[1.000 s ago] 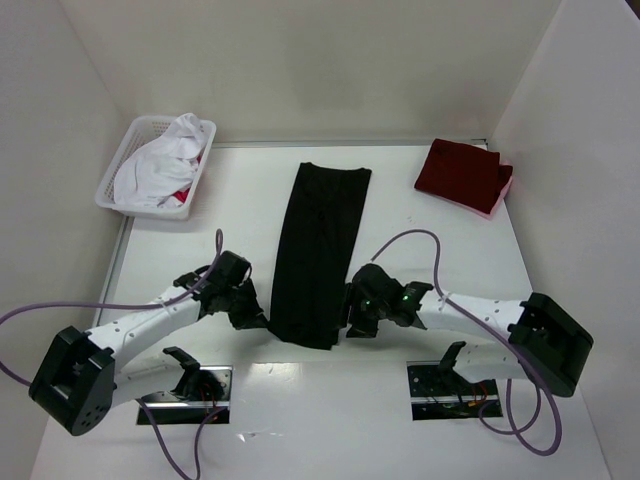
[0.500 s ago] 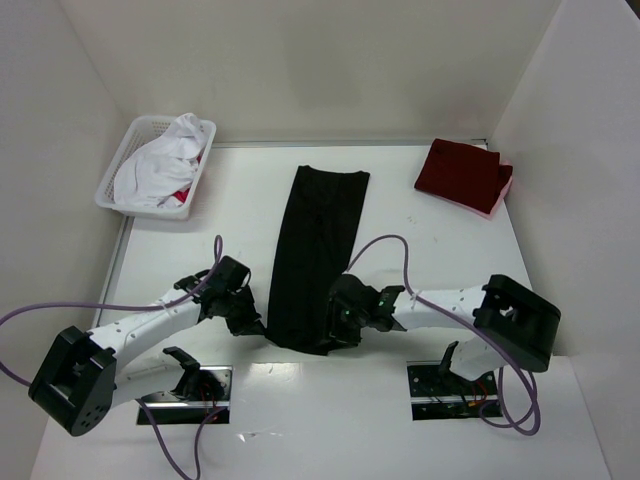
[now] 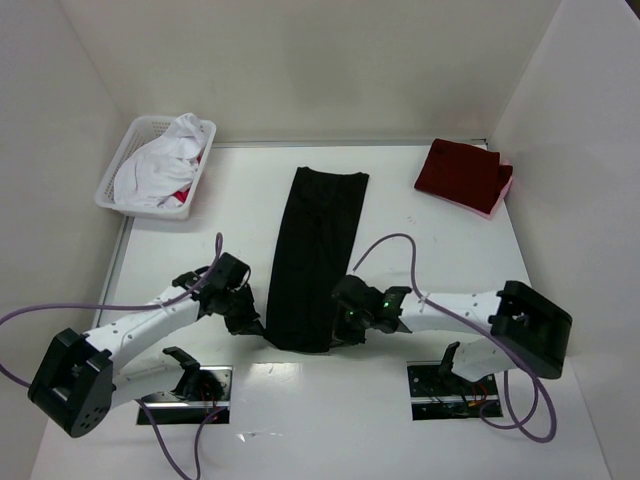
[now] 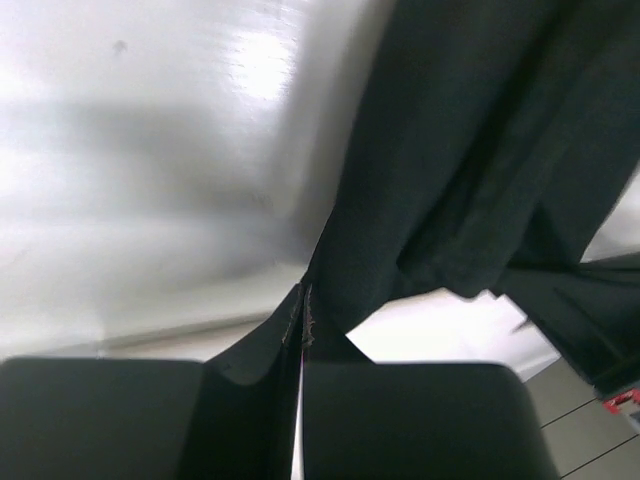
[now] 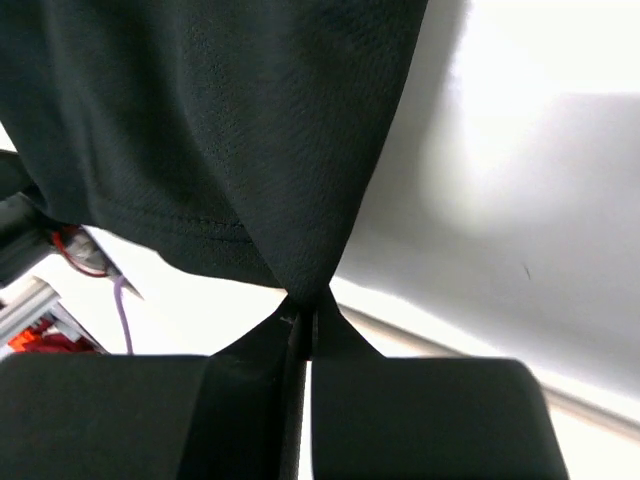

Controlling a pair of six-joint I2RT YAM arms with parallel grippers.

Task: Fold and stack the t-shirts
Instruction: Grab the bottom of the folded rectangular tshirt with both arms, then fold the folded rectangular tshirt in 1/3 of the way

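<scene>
the black t-shirt [image 3: 318,250] lies in the middle of the bench [image 3: 430,260] as a long narrow strip, its sides already turned in, running from the near edge toward the far wall. the left pincer [image 3: 252,322] is clamped shut on the strip's near left corner, and the left wrist view shows a thin peak of black cloth pinched between the closed fingers. the right pincer [image 3: 345,322] is also shut on the black t-shirt, at the near right corner. its wrist view shows the hem gathered into a point that runs down into the jaws.

judging by this, the lengthwise folds are done and the step in hand is the crosswise fold, with both near corners gripped and not yet raised. the next move calls for lifting the two corners together at an even height and carrying them over the strip toward the far end. the near half should be laid flat on the far half before either grip is let go. uneven travel would probably skew the edge or pull the side folds open.

a folded dark red t-shirt [image 3: 463,172] rests at the far right corner, well apart from the strip, and looks like the place to stack. white t-shirts [image 3: 160,165] wait bunched in the basket [image 3: 118,192] at the far left.
</scene>
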